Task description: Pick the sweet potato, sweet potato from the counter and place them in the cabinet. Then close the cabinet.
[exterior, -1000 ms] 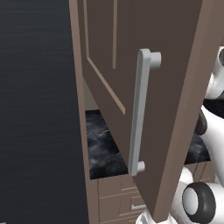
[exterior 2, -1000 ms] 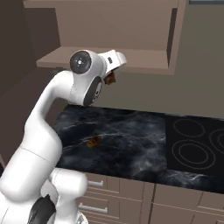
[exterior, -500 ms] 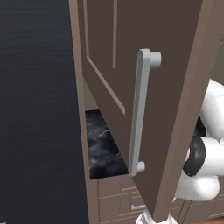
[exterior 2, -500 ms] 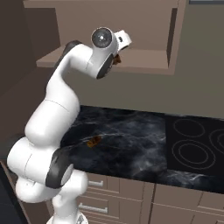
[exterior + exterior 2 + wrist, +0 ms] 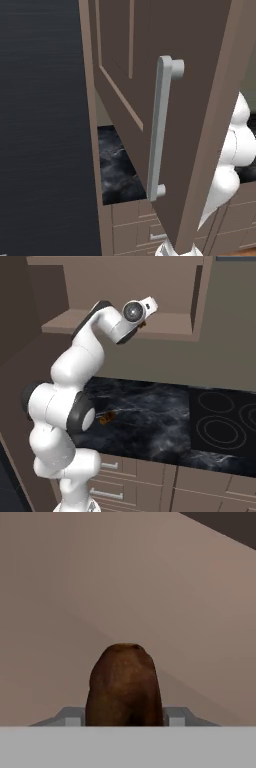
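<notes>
Between my fingertips in the hand view is a brown sweet potato; my gripper is shut on it, facing the cabinet's tan inner wall. In the right base view my gripper is raised just above the cabinet's shelf, its fingers hidden behind the wrist. A second sweet potato lies on the black marble counter, near my arm's elbow. The cabinet door stands open in the left base view, with its light-grey bar handle facing me and a strip of counter below it.
A black cooktop with ring marks takes up the counter's right end. Brown drawers with short silver handles run under the counter. The open door swings out close beside my arm on the left. A dark wall borders the left side.
My arm has unfolded upward and to the right, carrying the held sweet potato from below the shelf edge up to the cabinet shelf. The second sweet potato has stayed on the counter.
</notes>
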Robot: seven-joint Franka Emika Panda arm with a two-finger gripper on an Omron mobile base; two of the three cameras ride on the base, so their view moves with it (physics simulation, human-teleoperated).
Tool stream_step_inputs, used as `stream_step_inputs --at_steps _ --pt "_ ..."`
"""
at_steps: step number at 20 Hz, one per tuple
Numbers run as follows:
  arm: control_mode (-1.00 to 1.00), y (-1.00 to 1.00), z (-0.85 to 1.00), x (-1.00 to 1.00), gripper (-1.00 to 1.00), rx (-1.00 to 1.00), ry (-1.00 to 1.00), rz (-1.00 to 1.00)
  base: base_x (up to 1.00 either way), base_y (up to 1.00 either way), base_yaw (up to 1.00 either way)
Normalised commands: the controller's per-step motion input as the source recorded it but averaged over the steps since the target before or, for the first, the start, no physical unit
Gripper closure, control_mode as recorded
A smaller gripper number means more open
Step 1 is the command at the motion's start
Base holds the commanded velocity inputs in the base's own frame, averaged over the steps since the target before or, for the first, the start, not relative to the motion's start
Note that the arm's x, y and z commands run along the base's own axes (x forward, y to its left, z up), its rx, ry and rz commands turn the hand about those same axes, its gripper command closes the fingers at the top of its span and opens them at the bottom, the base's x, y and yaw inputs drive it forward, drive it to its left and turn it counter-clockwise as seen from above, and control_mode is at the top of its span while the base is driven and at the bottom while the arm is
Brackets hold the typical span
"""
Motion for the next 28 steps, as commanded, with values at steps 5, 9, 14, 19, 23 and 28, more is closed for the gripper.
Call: stream_step_inputs --at_steps 5,9,14,19,23,28 --pt "-1.0 -0.12 0.0 1.0 1.0 0.01 0.0 0.0 0.0 0.0 0.0" --pt "-1.0 -0.09 0.0 1.0 -1.0 0.0 0.0 0.0 0.0 0.0 0.0" --pt "-1.0 -0.49 0.02 0.14 -1.0 0.04 -0.03 0.0 0.0 0.0 0.0" --pt "-1.0 -0.24 0.0 -1.0 -1.0 0.05 -0.05 0.02 0.0 0.0 0.0" --pt "-1.0 0.55 -0.57 -1.0 -1.0 0.0 -0.05 0.09 0.0 0.0 0.0" --pt "-1.0 0.98 -0.35 -1.0 -1.0 0.0 0.06 0.07 0.0 0.0 0.0"
